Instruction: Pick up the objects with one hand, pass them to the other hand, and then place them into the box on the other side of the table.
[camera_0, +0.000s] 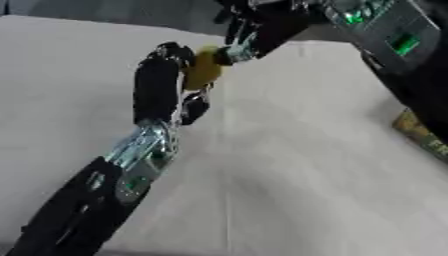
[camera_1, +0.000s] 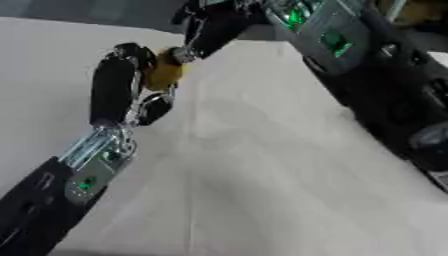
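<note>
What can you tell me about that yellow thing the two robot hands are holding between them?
The yellow object is small, rounded and dull mustard in colour; its exact shape and material cannot be made out. It hangs in the air above the pale table, not resting on it. The left hand has fingers curled beside it, and the right hand reaches down to touch its upper side.

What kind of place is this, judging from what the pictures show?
Probably a robot test bench or lab, not a home. A plain pale table fills the view. Above it the left hand and right hand meet at a small yellow object. At the right edge lies part of a box.
</note>
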